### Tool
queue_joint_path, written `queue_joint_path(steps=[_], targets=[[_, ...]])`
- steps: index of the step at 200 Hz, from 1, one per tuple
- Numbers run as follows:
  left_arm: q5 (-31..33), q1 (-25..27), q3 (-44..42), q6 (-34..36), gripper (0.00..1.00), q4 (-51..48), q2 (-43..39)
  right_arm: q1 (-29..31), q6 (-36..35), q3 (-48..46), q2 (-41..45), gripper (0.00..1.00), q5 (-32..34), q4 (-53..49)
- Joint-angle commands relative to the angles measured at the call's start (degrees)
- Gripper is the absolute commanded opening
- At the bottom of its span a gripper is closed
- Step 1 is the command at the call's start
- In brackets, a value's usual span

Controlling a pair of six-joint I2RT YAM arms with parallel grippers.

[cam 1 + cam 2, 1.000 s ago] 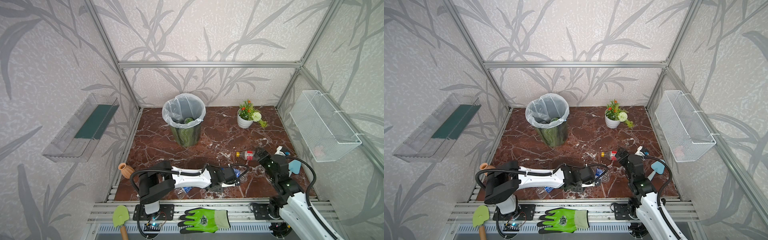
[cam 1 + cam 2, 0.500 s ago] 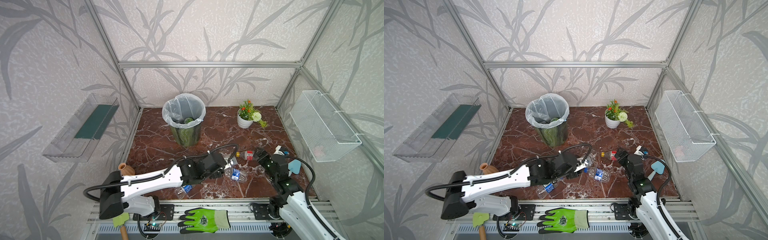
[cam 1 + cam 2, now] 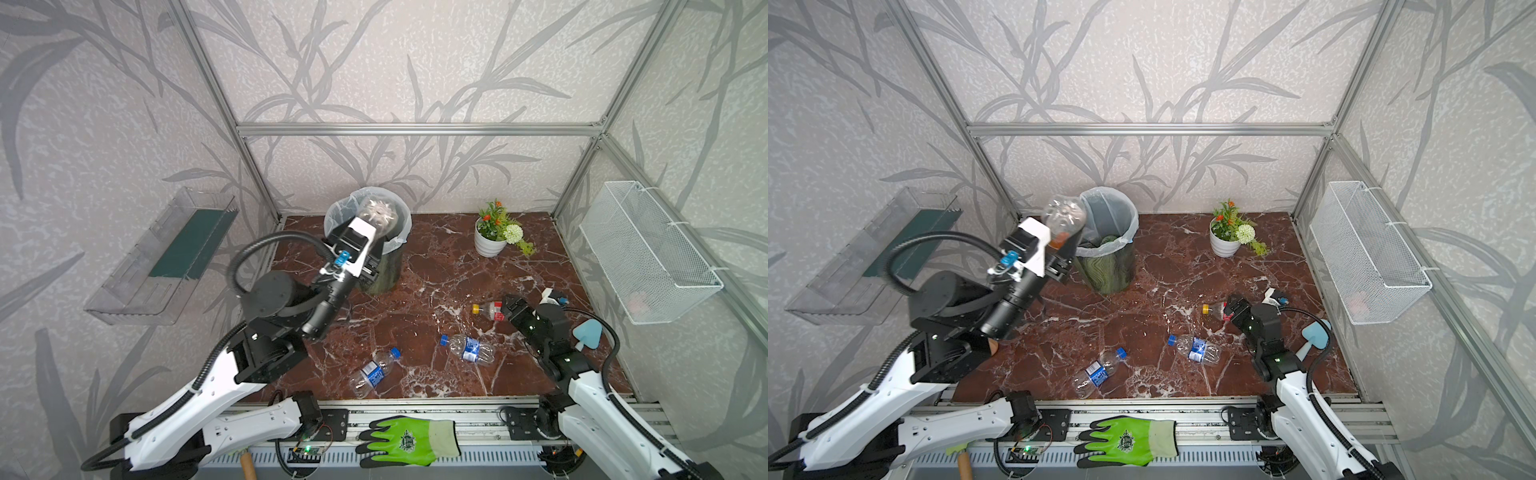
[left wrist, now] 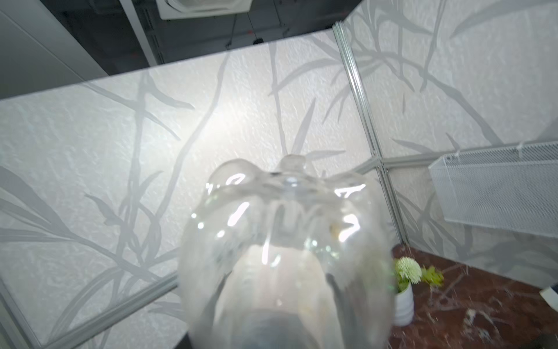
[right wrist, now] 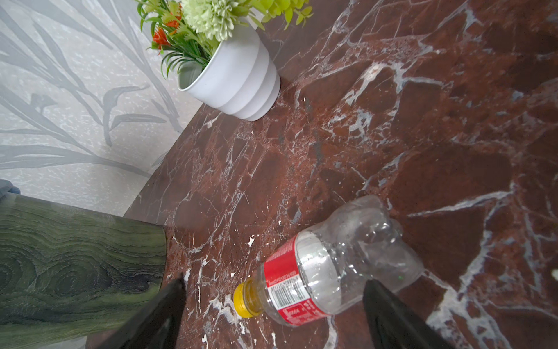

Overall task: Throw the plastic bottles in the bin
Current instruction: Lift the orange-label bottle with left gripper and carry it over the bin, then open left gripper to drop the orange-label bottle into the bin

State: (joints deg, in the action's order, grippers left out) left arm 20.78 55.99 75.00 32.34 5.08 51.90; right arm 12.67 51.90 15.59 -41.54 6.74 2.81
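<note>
Left wrist view: a clear bottle (image 4: 283,241) fills the middle, lobed base pointing away (glossy, a bit blurred).
Left gripper (image 3: 1062,249): clamped on that bottle near its orange label, raised beside the rim of the bin (image 3: 1106,270); a second ago it lay low at the front of the floor (image 3: 415,291).
Right gripper (image 3: 510,306): jaws wide apart, either side of a red-labelled bottle (image 5: 317,272) with a yellow cap lying on the floor; barely moved since.
Floor: polished red-brown marble with white veins; a blue-labelled bottle (image 3: 469,349) and a second blue-labelled bottle (image 3: 374,372) lie on their sides, crumpled, blue caps on.
Bin: round, dark green wavy grain, thin whitish liner folded over the rim.
Flower pot (image 5: 238,81): white, ribbed, matte.
</note>
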Motion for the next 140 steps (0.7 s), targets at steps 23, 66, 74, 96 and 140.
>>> queue_joint_path(steps=[23, 66, 74, 96, 140], targets=[[-8.4, -12.5, 0.6, -6.7, 0.41, 7.4, 6.4, -0.3, 0.3, 1.3, 2.7, 0.92, -0.5, -0.1], [-15.5, -30.8, 0.2, -29.1, 0.59, 1.7, 19.6, -0.3, 0.2, 1.2, 5.5, 0.92, 0.2, -2.8], [-15.6, -32.6, 0.7, -31.2, 0.69, 0.7, 21.8, -0.3, 0.1, 1.1, 5.8, 0.92, 0.2, -2.9], [-16.7, -34.2, 1.5, -32.6, 0.89, 0.4, 21.8, -0.3, -0.4, 1.5, 6.9, 0.91, 0.5, -3.6], [-23.1, -34.3, 2.3, -29.4, 0.99, 0.3, 12.4, -0.3, -0.6, 1.6, 7.0, 0.92, 1.5, -4.7]])
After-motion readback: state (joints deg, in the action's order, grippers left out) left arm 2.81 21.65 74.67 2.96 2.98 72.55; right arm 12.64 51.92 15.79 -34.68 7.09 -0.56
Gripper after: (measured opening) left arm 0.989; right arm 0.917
